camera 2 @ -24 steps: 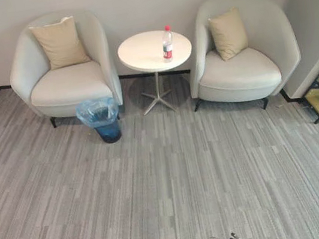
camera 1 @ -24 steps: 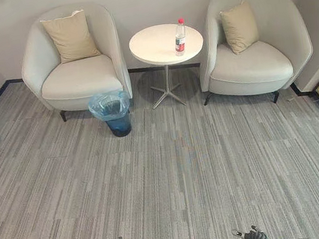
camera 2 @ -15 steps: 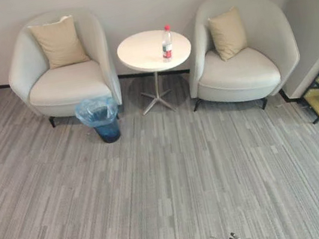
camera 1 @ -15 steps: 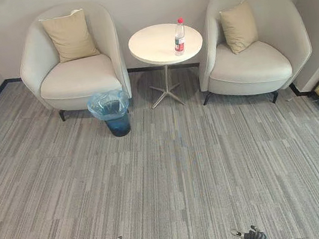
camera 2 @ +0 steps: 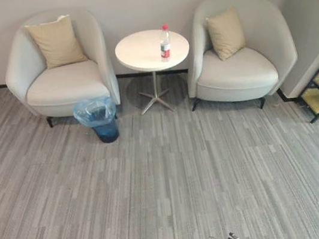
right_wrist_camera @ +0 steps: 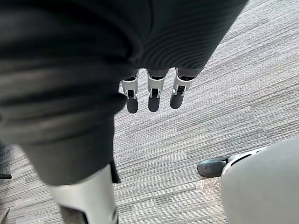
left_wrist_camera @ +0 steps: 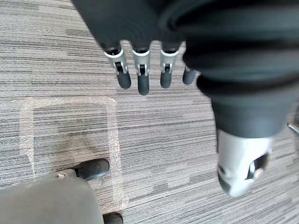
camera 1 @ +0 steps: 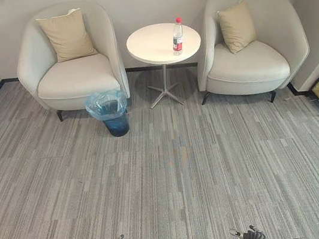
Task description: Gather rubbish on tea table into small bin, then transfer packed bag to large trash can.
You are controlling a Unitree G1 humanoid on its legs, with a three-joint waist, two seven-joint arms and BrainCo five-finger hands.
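Both arms hang low at the near edge of the grey carpet. The left robot hand (left_wrist_camera: 140, 74) has its fingers straight and relaxed with nothing in them, and the right robot hand (right_wrist_camera: 153, 95) is the same, loose and empty.

Straight ahead, well apart from both, stands the round white pedestal table (camera 1: 151, 47). On its right half is the clear plastic bottle with red cap and red label (camera 1: 177, 36), upright, long axis vertical. It sits a touch right of the midline, so I'd judge the right robot hand the nearer one for the reach.

The small dark bin lined with a blue plastic bag (camera 1: 109, 110) stands on the floor left of the table, just beside the left pale-grey armchair (camera 1: 74, 78). That makes it a leftward carry, with open floor to cross first.
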